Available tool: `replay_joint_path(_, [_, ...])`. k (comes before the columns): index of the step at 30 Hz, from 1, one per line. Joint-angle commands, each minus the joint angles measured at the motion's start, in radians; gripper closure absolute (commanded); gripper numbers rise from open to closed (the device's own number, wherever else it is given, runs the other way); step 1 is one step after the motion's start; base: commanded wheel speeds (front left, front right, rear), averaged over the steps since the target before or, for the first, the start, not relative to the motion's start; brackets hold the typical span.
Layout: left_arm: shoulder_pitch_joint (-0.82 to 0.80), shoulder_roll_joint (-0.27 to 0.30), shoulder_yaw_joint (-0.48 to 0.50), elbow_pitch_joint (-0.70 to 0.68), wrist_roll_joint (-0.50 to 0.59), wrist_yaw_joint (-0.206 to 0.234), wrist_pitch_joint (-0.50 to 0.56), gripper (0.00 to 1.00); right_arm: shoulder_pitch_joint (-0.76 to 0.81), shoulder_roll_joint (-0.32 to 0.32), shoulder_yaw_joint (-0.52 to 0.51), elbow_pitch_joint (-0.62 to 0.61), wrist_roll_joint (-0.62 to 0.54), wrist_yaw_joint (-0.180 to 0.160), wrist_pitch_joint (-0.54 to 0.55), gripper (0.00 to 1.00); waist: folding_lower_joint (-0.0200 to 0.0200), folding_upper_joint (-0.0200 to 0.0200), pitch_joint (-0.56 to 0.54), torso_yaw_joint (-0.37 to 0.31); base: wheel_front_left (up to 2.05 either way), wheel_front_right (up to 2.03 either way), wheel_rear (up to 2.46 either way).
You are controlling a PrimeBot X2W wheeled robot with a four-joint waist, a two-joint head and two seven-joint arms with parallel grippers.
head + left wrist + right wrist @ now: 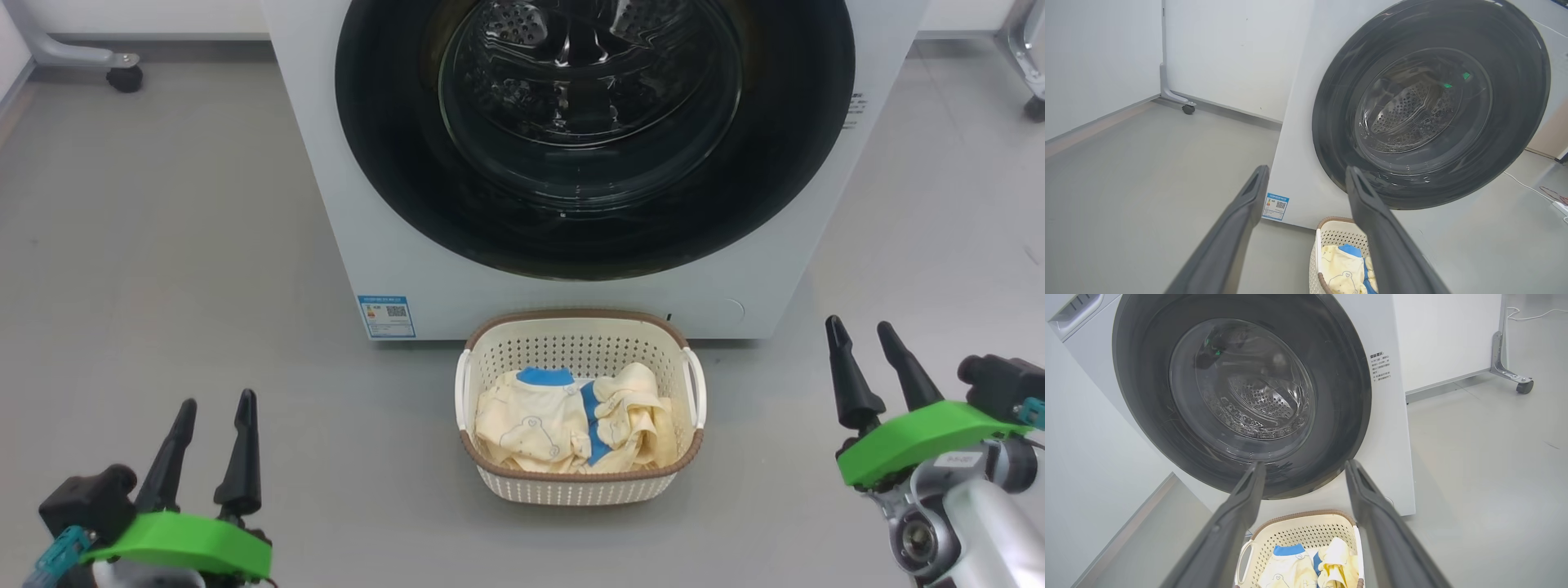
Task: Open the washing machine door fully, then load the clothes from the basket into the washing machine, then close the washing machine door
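Note:
The white washing machine (pixel 384 245) stands straight ahead with its round black-rimmed door (pixel 392 155) shut flat against the front, the steel drum showing through the glass. On the floor just before it sits the cream basket (pixel 571 486) holding pale yellow clothes (pixel 531 420) with blue trim. My left gripper (pixel 216 412) hovers open at the lower left, well clear of the basket. At the lower right my right gripper (pixel 861 331) is open too, empty. The door (pixel 1331 122), basket (pixel 1337 232) and clothes (pixel 1341 271) appear past the left fingers; the door (pixel 1143 400) and basket (pixel 1306 531) lie beyond the right ones.
Grey floor spreads on both sides of the machine. A frame leg on a castor (pixel 124 77) stands at the back left, another (pixel 1035 106) at the back right. A white cable (pixel 1527 188) runs along the floor to the machine's right. A blue label (pixel 386 317) marks the machine's lower left.

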Motion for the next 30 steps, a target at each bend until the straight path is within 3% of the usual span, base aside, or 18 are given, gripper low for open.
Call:
replay_joint_path(1, [-0.064,0.035,0.030,-0.039,0.039,-0.006,-0.018,0.00,-0.062,-0.029,0.017,-0.034,-0.035,0.001,-0.021,0.00,0.0000,0.0000,0.001,-0.001,0.00,0.00,0.00])
replay_joint_path(15, [-0.081,0.057,0.036,-0.036,0.149,-0.007,-0.055,0.00,-0.061,-0.042,0.015,-0.044,-0.157,0.001,-0.058,0.00,0.0000,0.0000,0.016,-0.011,0.00,0.00,0.00])
replay_joint_path(30, [-0.089,0.057,0.043,-0.012,0.132,-0.007,-0.055,0.00,-0.045,-0.025,-0.024,-0.051,-0.166,0.001,-0.058,0.00,0.0000,0.0000,0.032,-0.018,0.00,0.00,0.00])
